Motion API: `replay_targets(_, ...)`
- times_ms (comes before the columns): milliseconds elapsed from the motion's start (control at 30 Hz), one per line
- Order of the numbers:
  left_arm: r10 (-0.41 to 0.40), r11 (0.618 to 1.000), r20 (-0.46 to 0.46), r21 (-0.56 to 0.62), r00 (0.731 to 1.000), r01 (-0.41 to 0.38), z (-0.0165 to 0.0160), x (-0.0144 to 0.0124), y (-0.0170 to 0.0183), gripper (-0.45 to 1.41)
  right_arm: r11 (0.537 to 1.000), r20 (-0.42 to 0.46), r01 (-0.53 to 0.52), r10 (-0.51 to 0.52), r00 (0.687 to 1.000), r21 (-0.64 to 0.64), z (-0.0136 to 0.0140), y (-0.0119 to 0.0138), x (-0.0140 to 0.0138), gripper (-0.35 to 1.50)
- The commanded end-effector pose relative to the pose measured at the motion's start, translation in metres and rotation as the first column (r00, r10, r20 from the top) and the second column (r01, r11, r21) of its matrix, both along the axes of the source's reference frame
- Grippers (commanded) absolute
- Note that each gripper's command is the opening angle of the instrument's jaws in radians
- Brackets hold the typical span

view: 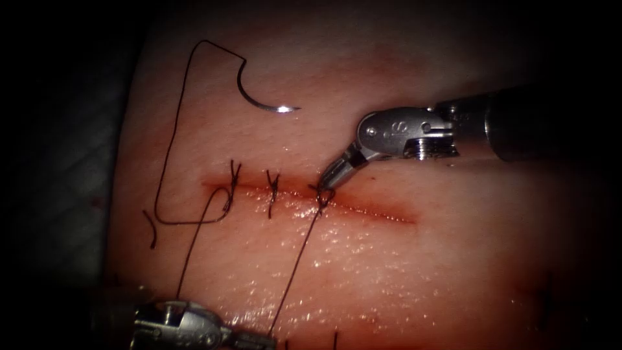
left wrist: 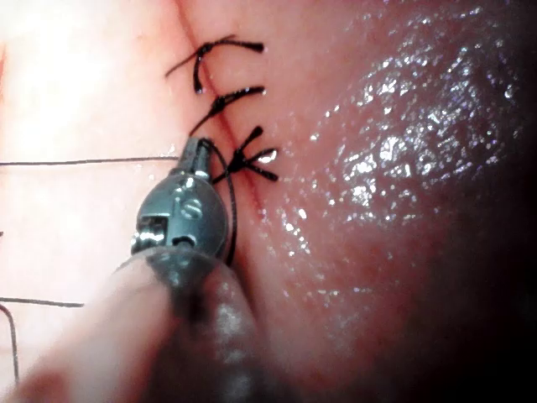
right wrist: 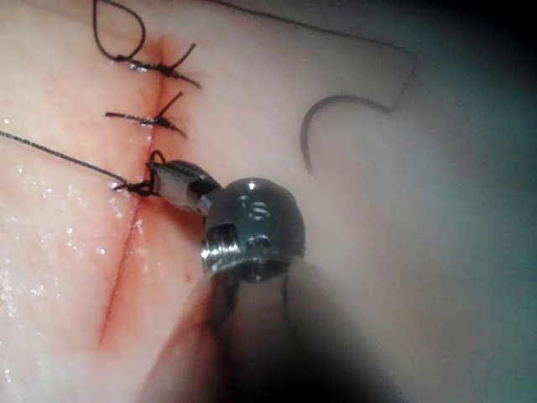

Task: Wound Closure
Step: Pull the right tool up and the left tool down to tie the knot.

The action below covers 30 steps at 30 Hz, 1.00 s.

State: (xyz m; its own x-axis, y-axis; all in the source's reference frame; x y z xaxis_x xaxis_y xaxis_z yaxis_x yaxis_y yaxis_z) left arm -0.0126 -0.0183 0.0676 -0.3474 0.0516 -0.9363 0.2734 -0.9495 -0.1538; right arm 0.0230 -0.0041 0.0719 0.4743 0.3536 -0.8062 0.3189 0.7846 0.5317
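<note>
Both jaws clamp thread (view: 295, 266) at the third knot (view: 322, 193); needle (view: 262, 100) lies free on tissue (view: 402, 272).

A grey underlay (view: 55, 175) is lying along the left side of the endoscope view (its surface is looking faintly lined).

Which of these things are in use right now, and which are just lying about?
In use: right tool, fingers shut on the thread at the third knot; left tool, holding that thread taut; tissue with its cut.
Lying about: curved needle, free on the tissue, in neither tool; cut end of thread; two finished stitches.
</note>
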Motion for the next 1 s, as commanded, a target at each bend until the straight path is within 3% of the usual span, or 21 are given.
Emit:
replay_targets(33, 0.006, 1.000, 0.006, 0.005, 1.000, -0.006, 0.0003, -0.0006, -0.0006, -0.45, 1.000, 0.005, -0.007, 0.007, 1.000, -0.005, 0.0008, 0.0003, 0.0006, -0.35)
replay_targets(267, 0.099, 0.994, 0.057, 0.045, 0.993, -0.102, -0.0016, -0.0012, -0.0025, -0.45, 1.000, 0.003, -0.017, 0.017, 1.000, -0.006, 0.0008, 0.0001, 0.0007, -0.35)
replay_targets(533, 0.215, 0.967, 0.146, 0.108, 0.966, -0.232, -0.0040, -0.0016, -0.0051, -0.45, 0.998, 0.017, -0.063, 0.063, 0.998, -0.014, 0.0009, 0.0003, 0.0007, -0.35)
replay_targets(700, 0.285, 0.944, 0.152, 0.129, 0.946, -0.305, -0.0042, -0.0020, -0.0067, -0.45, 0.992, 0.035, -0.126, 0.126, 0.991, -0.005, 0.0012, 0.0007, 0.0009, -0.35)
replay_targets(1000, 0.452, 0.871, 0.191, 0.117, 0.871, -0.477, -0.0034, -0.0026, -0.0095, -0.45, 0.982, 0.080, -0.190, 0.190, 0.978, -0.009, 0.0018, 0.0012, 0.0008, -0.35)
